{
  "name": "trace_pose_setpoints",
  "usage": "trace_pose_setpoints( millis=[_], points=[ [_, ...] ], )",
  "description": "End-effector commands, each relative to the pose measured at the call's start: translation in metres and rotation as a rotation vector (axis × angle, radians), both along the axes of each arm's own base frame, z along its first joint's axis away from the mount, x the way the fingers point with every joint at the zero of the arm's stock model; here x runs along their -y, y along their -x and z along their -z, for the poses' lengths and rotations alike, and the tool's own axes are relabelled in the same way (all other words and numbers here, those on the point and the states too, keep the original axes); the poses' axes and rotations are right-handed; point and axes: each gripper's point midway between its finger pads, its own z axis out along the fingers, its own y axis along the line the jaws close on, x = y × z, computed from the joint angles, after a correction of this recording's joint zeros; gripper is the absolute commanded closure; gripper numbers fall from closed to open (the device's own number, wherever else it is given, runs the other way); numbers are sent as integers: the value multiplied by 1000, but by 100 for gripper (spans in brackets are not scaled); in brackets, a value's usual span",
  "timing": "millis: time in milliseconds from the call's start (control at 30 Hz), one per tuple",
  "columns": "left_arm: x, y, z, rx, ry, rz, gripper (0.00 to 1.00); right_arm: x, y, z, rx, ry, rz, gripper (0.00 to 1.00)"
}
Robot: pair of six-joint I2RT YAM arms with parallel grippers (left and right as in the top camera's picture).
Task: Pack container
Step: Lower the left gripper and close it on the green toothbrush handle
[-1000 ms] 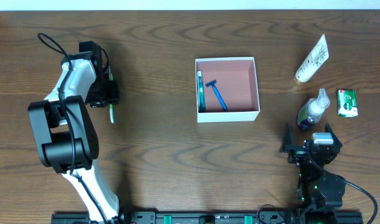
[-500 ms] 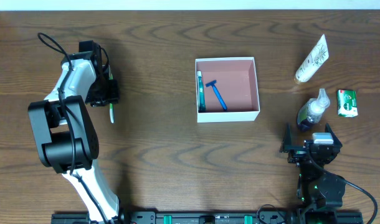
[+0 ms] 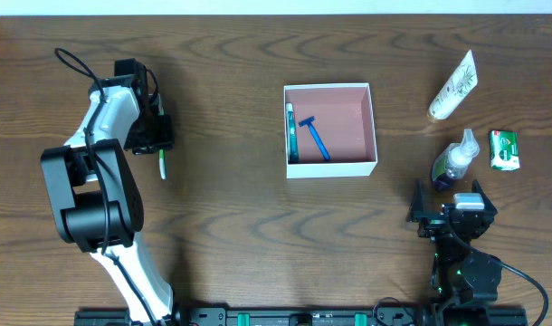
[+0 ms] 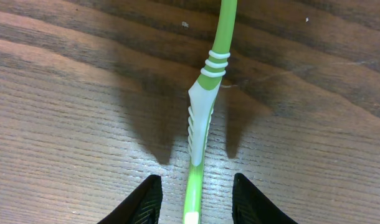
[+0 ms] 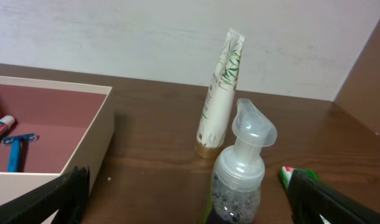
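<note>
Green and white, the toothbrush (image 4: 201, 118) lies flat on the counter (image 4: 65, 124), right between the fingers of your left gripper (image 4: 199, 202). The gripper stands apart, one black tip on each side of the handle, and neither tip visibly touches it. The step in hand looks like the pickup of that toothbrush, and nothing is clamped yet.

As I judge it, your next move is to close squarely on the handle, lift it clear of the wood, and carry it across to the container (image 3: 330, 168). The container sits well apart to your right, near the middle of the counter. The handle is thin and lies flat, so your tips need to be low enough to catch it instead of sliding over it.

Inside the container, a teal tube (image 3: 292, 131) lies along the left wall with a blue razor (image 3: 315, 138) just beside it. The pink floor to their right is bare, so aim there.

Your right gripper (image 5: 189, 177) is also spread wide and holds nothing. Ahead of it stand a pump bottle (image 5: 240, 168) and a pale tube (image 5: 220, 93), with a green packet (image 3: 504, 149) near them, probably waiting to be packed.

Nothing lies between the toothbrush and the container. What I would watch is the white rim.
</note>
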Motion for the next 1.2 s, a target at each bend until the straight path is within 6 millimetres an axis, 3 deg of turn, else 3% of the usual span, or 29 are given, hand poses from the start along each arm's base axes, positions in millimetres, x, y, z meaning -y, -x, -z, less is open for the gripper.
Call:
trace_pose_setpoints(
  millis=[0, 600, 733, 933, 1033, 1167],
  points=[
    [0, 7, 9, -30, 8, -1, 62, -2, 0, 1, -1, 13, -12, 1],
    [1, 17, 17, -54, 12, -2, 63, -2, 0, 1, -1, 13, -11, 1],
    [1, 14, 17, -45, 10, -2, 75, -2, 0, 1, -1, 13, -11, 1],
    [0, 8, 17, -19, 6, -2, 81, -2, 0, 1, -1, 13, -12, 1],
    [0, 6, 16, -13, 5, -2, 93, -2, 0, 1, -1, 13, -12, 1],
    [-1, 0, 11, 6, 2, -2, 94, -2, 0, 1, -1, 13, -12, 1]
  ],
)
